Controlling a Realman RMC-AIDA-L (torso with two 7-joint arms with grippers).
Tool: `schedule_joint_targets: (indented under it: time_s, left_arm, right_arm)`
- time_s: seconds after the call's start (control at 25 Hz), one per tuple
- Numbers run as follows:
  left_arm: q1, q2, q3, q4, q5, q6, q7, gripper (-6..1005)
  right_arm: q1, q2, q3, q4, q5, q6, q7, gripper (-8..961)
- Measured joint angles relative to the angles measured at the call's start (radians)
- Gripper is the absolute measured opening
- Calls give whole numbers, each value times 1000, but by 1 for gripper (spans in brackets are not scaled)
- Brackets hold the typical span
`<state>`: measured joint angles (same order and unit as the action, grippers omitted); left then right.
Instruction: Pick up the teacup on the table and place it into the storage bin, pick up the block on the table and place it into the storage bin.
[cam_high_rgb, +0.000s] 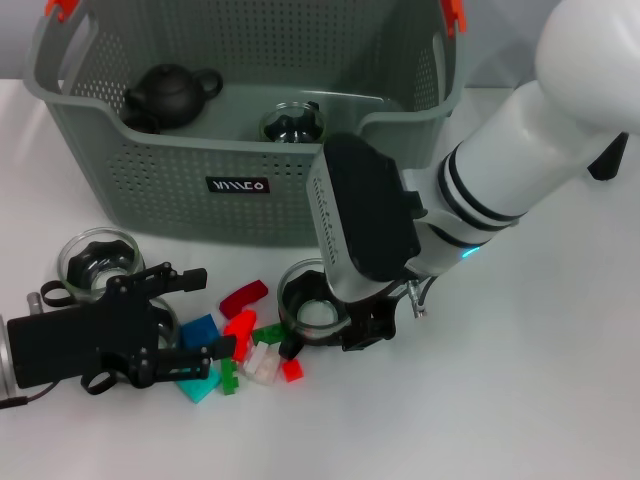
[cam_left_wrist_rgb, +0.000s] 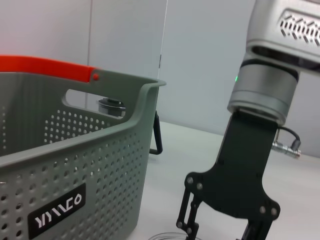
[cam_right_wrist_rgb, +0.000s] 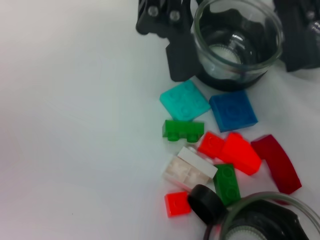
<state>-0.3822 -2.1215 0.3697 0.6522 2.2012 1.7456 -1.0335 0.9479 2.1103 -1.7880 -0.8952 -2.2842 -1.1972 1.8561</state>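
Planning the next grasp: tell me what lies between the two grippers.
In the head view, a heap of small blocks lies on the table between the left gripper and the right gripper, which is down at a glass teacup.

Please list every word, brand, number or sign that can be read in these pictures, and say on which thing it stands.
"YMCO", roughly; the white stylised letters are hard to make out: on the small black label on the front of the storage bin, also seen in the left wrist view.
No other text is visible.
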Motion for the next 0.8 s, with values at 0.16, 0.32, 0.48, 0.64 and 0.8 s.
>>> schedule_joint_targets:
  time_s: [0.16,0.32,0.48,0.64,0.8]
  left_arm:
    - [0,0,0,-3,0,0,0,904]
    - [0,0,-2,-6,0,-5,2,904]
    - [0,0,-3,-10,0,-18,4,904]
    - [0,0,-3,-14,0,-20,15,905]
    - [0,0,-3,-19,0,-20,15,905]
  right_arm:
    - [1,2,-36,7,3,33,6,547]
    - [1,4,-61,19,6,63,10,546]
    - [-3,5,-92,23,7,99,17,546]
    - [-8,7,-124,26,7,132,22,547]
    - [-5,8,-134,27,6,141,33,539]
